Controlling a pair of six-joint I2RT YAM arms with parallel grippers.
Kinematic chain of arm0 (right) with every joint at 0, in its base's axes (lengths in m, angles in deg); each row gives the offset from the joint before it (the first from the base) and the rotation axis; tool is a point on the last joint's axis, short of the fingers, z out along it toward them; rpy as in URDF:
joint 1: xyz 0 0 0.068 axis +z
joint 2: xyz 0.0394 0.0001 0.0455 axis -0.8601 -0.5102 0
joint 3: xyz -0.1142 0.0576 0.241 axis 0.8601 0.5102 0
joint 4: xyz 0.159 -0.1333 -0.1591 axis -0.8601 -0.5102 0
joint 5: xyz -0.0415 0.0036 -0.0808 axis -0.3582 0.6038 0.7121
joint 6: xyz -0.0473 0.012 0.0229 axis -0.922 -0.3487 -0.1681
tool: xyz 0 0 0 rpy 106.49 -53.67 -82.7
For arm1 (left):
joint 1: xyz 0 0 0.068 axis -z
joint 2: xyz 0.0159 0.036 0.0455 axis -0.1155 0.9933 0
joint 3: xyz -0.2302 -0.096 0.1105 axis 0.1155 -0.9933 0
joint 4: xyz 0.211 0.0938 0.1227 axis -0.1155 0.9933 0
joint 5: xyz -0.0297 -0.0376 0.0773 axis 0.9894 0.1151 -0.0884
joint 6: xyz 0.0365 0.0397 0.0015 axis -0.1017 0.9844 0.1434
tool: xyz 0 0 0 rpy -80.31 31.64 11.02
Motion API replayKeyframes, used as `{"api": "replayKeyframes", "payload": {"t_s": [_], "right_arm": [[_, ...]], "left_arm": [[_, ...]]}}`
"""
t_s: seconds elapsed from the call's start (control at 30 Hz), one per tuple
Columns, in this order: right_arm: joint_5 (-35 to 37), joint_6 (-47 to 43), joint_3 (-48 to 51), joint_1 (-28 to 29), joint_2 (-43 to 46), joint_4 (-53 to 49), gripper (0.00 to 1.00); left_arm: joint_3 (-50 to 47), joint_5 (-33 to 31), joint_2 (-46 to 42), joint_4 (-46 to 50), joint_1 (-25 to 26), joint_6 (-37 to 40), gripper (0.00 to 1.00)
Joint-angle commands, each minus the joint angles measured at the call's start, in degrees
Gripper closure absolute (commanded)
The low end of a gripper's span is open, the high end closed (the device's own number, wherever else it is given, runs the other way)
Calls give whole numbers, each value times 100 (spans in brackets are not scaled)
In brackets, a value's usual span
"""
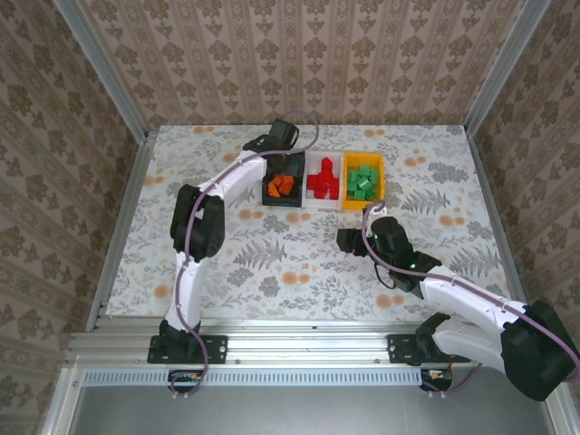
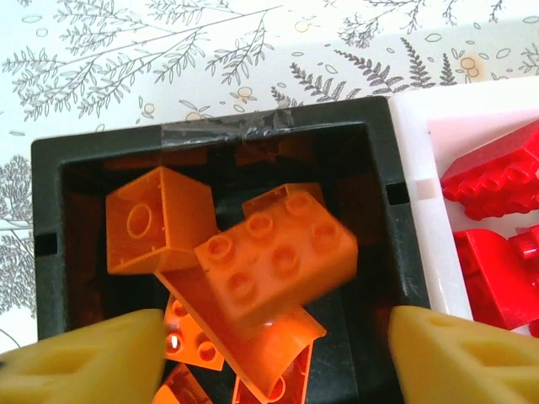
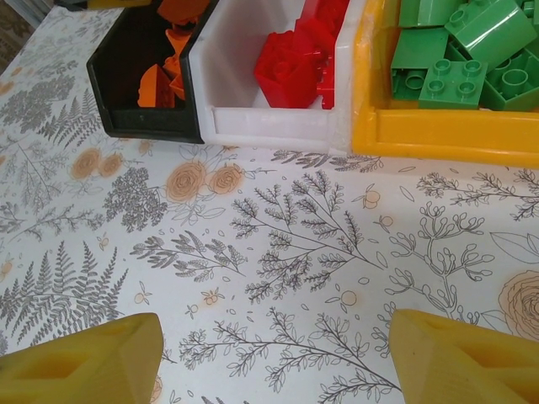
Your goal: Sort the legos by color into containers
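Seemingly loose, an orange brick (image 2: 274, 261) lies in the black bin (image 2: 50, 210); left gripper (image 2: 275, 337) and right gripper (image 3: 274, 337) gape.

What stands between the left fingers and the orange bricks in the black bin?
Nothing visible. The open left fingers hang just above the black bin, and the orange bricks lie uncovered right beneath them.

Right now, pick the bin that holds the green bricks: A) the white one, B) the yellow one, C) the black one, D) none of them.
B: in the right wrist view the green bricks lie inside the yellow bin.
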Motion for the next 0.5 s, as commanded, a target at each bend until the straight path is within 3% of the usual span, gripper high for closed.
{"api": "replayKeyframes", "payload": {"t_s": [0.0,0.23,0.3,0.47], "right_arm": [[149,-124,-74,30,-33,-61,27],[158,-200,-51,31,51,-44,27],[171,-246,8,48,172,15,27],[426,-186,337,66,913,344,22]], "left_arm": [[124,39,-175,-55,7,115,18],[-1031,-265,-1497,-553,200,182,7],[-1751,-538,-2266,-889,340,296,0],[-3597,-1454,-4187,-1826,856,582,0]]}}
